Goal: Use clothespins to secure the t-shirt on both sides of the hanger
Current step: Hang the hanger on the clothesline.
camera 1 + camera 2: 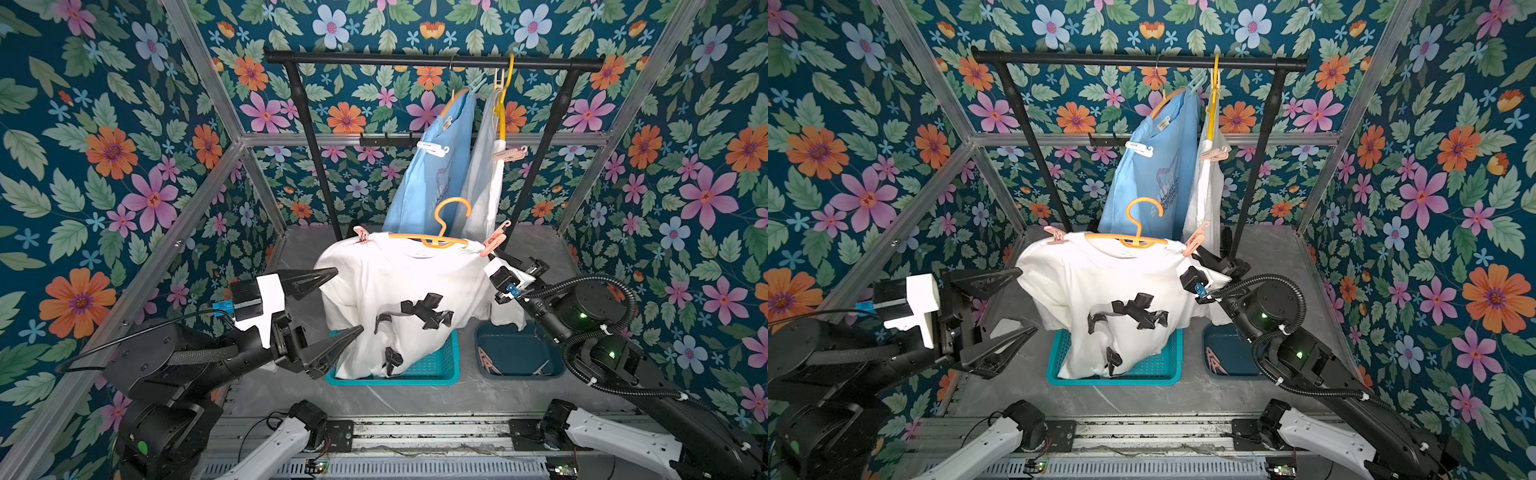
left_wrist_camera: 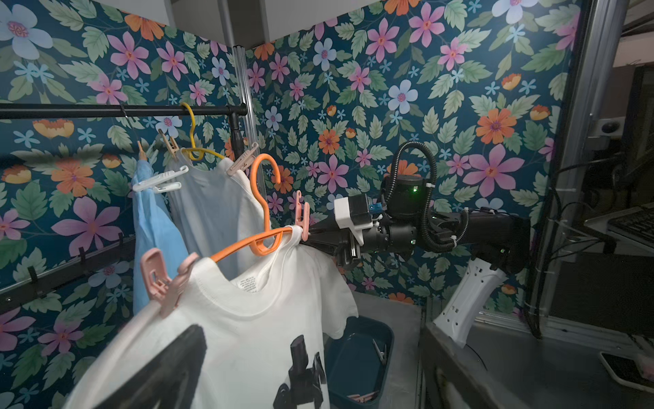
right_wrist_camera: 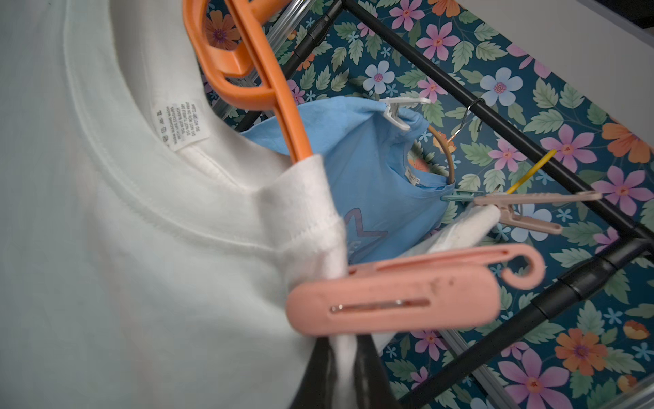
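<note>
Nearest the lens, the left gripper (image 1: 349, 301) was seen spread wide with nothing held, its tips just beside the sleeve edge of the white t-shirt (image 1: 399, 282). The right gripper (image 3: 341, 357) was pressed together on shirt fabric just under a pink clothespin (image 3: 393, 308). That pin was clipped at the right shoulder of the orange hanger (image 1: 432, 240), long axis slanting up and outward. A second clothespin (image 1: 360, 235) was clipped at the left shoulder, nearly upright. Open floor was seen left of the teal basket (image 1: 451, 365). Hung shirts (image 1: 432, 166) were crowded close behind the hook.
</note>
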